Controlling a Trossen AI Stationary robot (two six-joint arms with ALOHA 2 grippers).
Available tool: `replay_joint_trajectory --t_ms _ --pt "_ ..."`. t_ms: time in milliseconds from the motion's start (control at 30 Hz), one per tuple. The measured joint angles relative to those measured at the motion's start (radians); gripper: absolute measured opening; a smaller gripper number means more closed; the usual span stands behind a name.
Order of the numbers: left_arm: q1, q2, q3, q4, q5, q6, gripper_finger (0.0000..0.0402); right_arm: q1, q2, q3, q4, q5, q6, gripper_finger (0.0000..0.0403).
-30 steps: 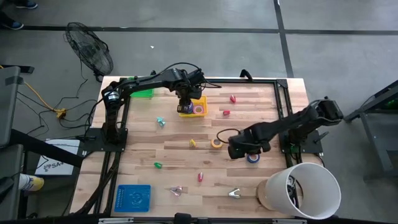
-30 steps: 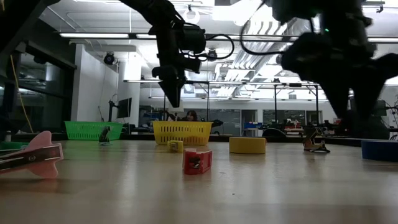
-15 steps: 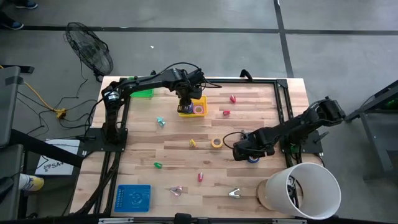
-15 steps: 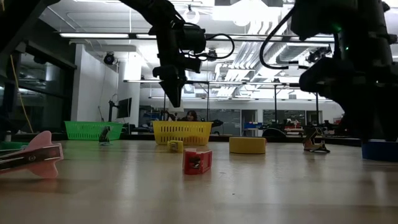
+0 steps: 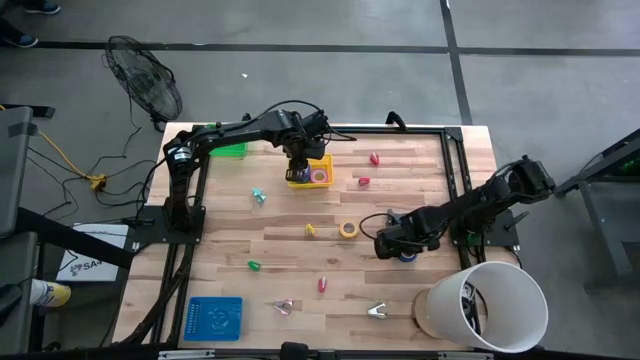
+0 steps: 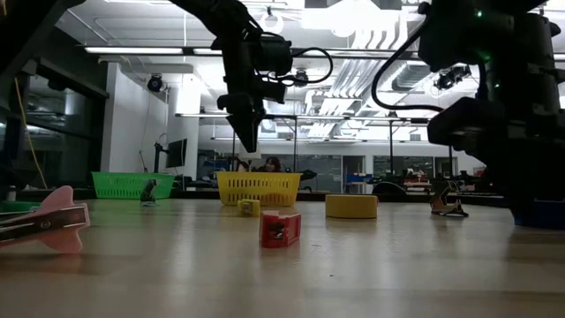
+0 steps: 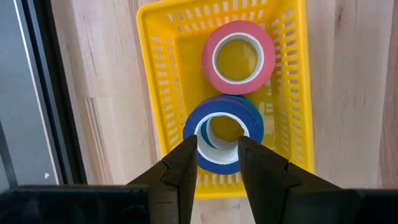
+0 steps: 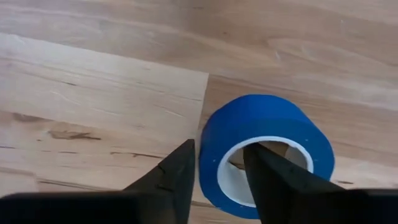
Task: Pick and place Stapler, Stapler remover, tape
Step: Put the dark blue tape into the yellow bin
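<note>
A blue tape roll (image 8: 264, 146) lies flat on the table right of centre; it also shows in the high view (image 5: 407, 256). My right gripper (image 5: 398, 244) is down on it and closing on its wall. My left gripper (image 7: 217, 155) is open and empty. It hangs well above the yellow basket (image 5: 308, 172) at the table's far middle, as the low view (image 6: 243, 124) shows. A blue roll (image 7: 222, 134) and a pink roll (image 7: 238, 56) lie in the basket. A yellow-orange roll (image 5: 348, 229) lies flat at the table's middle. My right gripper has the blue roll's wall (image 8: 221, 140) between its fingers, one finger outside (image 8: 177, 171) and one inside the open centre (image 8: 270, 177). The fingers come from above, slanting down. The roll lies flat on the table.
A white bucket (image 5: 490, 305) stands at the near right corner, a blue pad (image 5: 214, 318) at the near left and a green basket (image 5: 230, 150) at the far left. Small red, green and yellow pieces and two small clip-like tools (image 5: 376, 312) (image 5: 283, 306) lie scattered on the table.
My right gripper has gone down and a little toward the table's right edge, onto the blue tape roll. The roll has stayed where it was on the table.
</note>
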State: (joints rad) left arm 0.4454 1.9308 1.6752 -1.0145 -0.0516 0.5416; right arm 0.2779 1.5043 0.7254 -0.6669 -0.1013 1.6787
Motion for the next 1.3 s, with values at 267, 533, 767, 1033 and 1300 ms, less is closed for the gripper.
replay_joint_trajectory --t_ms 267,533,767,1033,1300 --pt "0.000 0.000 0.000 0.001 -0.008 0.002 0.0113 -0.001 0.000 0.004 0.000 -0.011 -0.047 0.0031" --pt "0.031 -0.002 0.000 -0.040 -0.036 0.004 0.0113 -0.027 0.001 0.099 -0.017 -0.041 -0.156 0.0031" --pt "0.111 -0.036 -0.001 -0.084 -0.029 -0.020 0.0113 -0.123 0.001 0.241 -0.066 -0.008 -0.424 0.0031" --pt "0.221 -0.101 -0.002 -0.134 0.086 -0.066 0.0113 -0.330 0.001 0.364 -0.077 -0.002 -0.788 0.0031" --pt "0.291 -0.160 -0.001 -0.144 0.096 -0.102 0.0113 -0.519 0.078 0.524 -0.061 -0.008 -1.072 0.0031"
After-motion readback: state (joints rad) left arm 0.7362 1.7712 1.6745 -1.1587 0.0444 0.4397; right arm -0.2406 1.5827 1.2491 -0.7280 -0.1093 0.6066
